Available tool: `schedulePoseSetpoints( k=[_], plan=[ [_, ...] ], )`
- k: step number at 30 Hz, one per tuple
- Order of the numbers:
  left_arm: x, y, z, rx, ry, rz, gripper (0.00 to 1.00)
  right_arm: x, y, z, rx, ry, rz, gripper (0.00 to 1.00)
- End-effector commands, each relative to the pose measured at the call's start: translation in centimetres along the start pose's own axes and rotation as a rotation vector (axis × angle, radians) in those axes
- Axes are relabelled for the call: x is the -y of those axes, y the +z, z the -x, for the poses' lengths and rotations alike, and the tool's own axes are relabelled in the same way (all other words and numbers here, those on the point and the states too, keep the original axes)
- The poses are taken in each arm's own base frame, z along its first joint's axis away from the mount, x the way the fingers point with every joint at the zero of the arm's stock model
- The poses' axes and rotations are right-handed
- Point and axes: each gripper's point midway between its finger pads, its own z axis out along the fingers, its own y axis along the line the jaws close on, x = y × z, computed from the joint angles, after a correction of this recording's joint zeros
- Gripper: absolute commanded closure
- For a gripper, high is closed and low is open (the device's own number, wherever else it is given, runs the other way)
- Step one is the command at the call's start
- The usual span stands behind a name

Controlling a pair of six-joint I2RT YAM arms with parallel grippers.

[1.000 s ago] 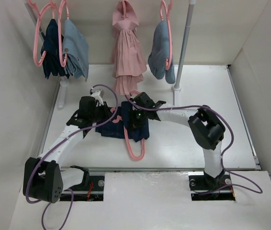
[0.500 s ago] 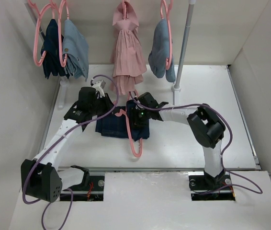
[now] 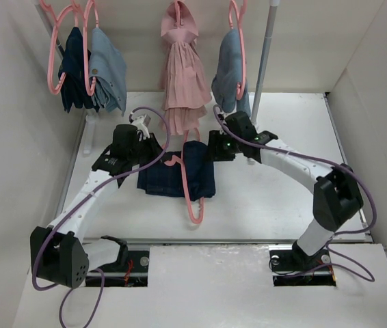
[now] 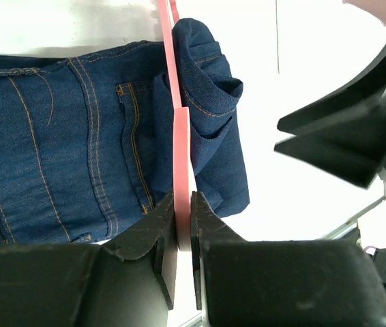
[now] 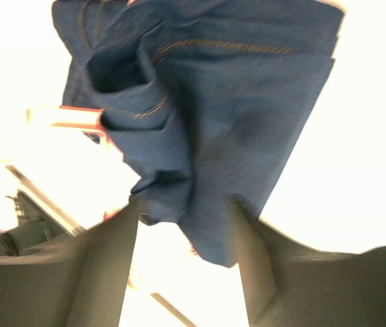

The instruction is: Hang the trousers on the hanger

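From above, the trousers (image 3: 169, 179) lie on the desk (image 3: 269, 205), draped over the hanger (image 3: 195, 208). Left wrist: the left tool (image 4: 181, 199) pinches the hanger's bar beside the cloth. Right wrist: the right tool (image 5: 183, 204) gapes wide, with the trousers just ahead.

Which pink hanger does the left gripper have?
The hanger down at the table, with the navy trousers on it: the left gripper is shut on its bar. The other hangers all hang up at the back.
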Motion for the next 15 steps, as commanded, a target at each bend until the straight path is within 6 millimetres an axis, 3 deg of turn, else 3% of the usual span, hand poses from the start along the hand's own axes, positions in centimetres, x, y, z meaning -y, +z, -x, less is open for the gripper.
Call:
schedulePoseSetpoints(
  k=[1,2,3,4,5,6,11,13,15],
  plan=[
    [0.7,0.0,0.7,0.028,0.012,-0.03,1.0,0.8,1.2,-0.4,-0.042,0.009,0.0,0.53],
    [0.7,0.0,0.7,0.028,0.021,-0.03,1.0,0.6,1.7,0.2,-0.039,0.023,0.023,0.65],
    [0.8,0.1,0.9,0.028,0.022,-0.03,1.0,0.6,3.5,0.2,-0.052,0.053,0.047,0.84],
    [0.8,0.1,0.9,0.028,0.022,-0.03,1.0,0.1,4.3,0.5,-0.053,0.068,0.078,0.9],
    [0.8,0.1,0.9,0.028,0.022,-0.03,1.0,-1.1,4.7,0.7,-0.061,0.082,0.145,0.93],
    [0.8,0.1,0.9,0.028,0.022,-0.03,1.0,-2.2,5.4,2.2,-0.014,0.084,0.203,0.93],
    [0.8,0.0,1.0,0.027,0.042,-0.029,1.0,-5.9,8.4,2.9,0.016,0.175,0.306,0.94],
    [1.3,-0.2,1.2,0.027,0.055,-0.048,1.0,-6.2,9.6,2.8,0.023,0.208,0.319,0.96],
    [2.2,-0.4,1.7,0.036,0.066,-0.086,1.0,-5.0,11.9,1.5,-0.019,0.307,0.294,0.96]
  ],
)
